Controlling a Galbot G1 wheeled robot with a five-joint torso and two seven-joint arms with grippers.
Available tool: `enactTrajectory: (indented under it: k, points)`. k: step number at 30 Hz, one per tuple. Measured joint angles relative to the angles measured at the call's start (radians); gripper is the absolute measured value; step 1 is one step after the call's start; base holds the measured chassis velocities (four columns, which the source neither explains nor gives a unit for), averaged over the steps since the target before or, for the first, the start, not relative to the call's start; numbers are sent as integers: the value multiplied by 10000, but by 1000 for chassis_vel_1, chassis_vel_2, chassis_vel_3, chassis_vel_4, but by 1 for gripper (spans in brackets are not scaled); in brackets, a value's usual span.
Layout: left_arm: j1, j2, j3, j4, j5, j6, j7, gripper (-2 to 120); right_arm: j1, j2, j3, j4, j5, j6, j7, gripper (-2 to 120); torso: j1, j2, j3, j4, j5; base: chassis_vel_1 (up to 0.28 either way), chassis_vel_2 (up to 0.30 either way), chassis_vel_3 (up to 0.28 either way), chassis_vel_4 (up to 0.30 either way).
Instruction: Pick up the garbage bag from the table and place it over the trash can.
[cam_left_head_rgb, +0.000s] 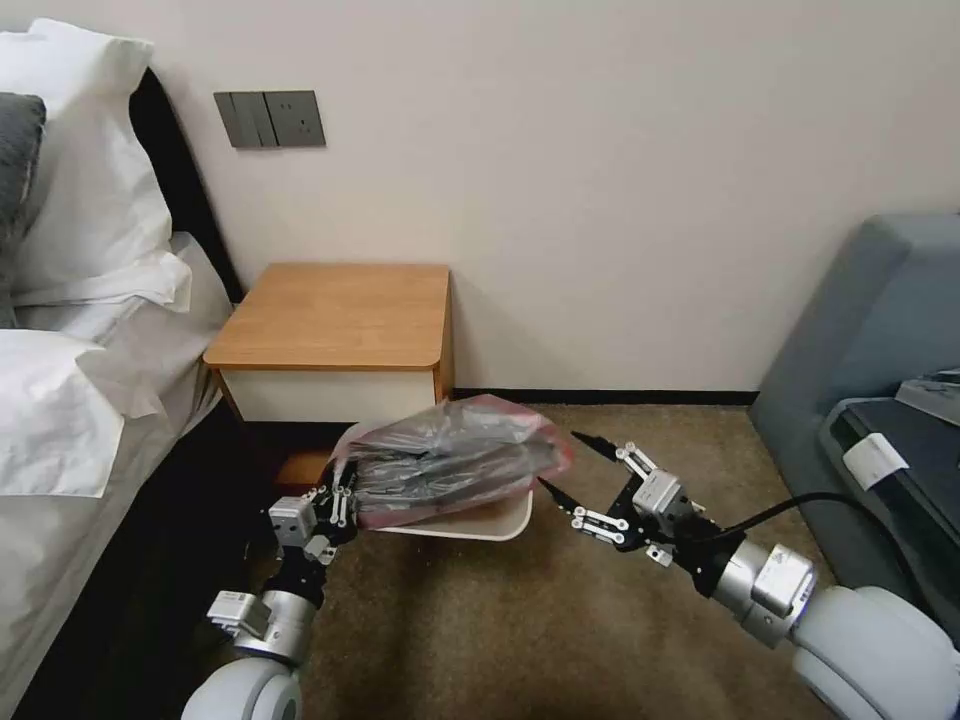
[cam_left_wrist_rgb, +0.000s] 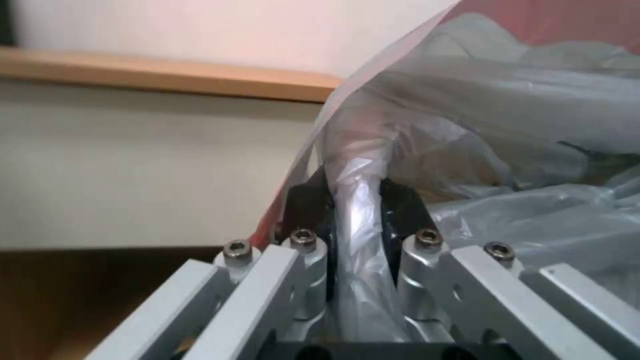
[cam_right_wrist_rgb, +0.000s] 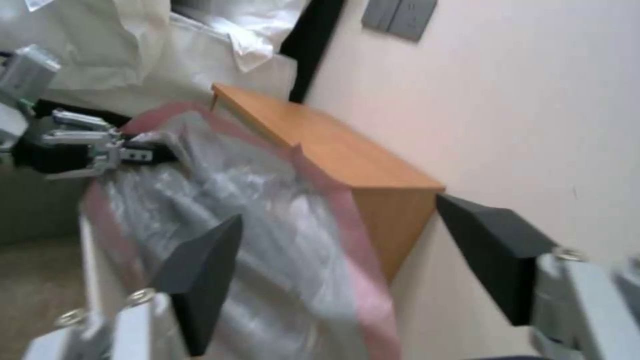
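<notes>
Garbage bag (cam_left_head_rgb: 455, 455): I see it lying crumpled across the mouth of the trash can, grey plastic with its pink rim up, on the floor in front of the table.
Trash can (cam_left_head_rgb: 500, 525): only a strip of the cream rim shows from under the bag, at about 5 o'clock from the bag's middle.
Left gripper (cam_left_head_rgb: 340, 503): I have it at the bag's 8 o'clock edge, fingers (cam_left_wrist_rgb: 400, 202) closed tight on a twisted fold of the plastic.
Right gripper (cam_left_head_rgb: 565, 465): it sits at the bag's 3 o'clock side, fingers spread wide, holding nothing, tips just beside the pink rim.
Table (cam_left_head_rgb: 340, 315): at 11 o'clock from the bag, against the wall.
Bed (cam_left_head_rgb: 90, 350): at 9 o'clock, touching the table's side.
</notes>
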Motion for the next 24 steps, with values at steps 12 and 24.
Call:
enactTrajectory:
  k: [12,24]
  points:
    - [-40,21,34,-87,1038,-271,664,7,4519,-415,-3358,-1322,-503,-700,253,100,0,0,1,1,-2,0,0,0,0]
    - [176,25,46,-158,1427,-471,958,7,8191,596,-6945,-2382,-367,-1732,120,100,0,-1,1,1,-4,0,0,0,0]
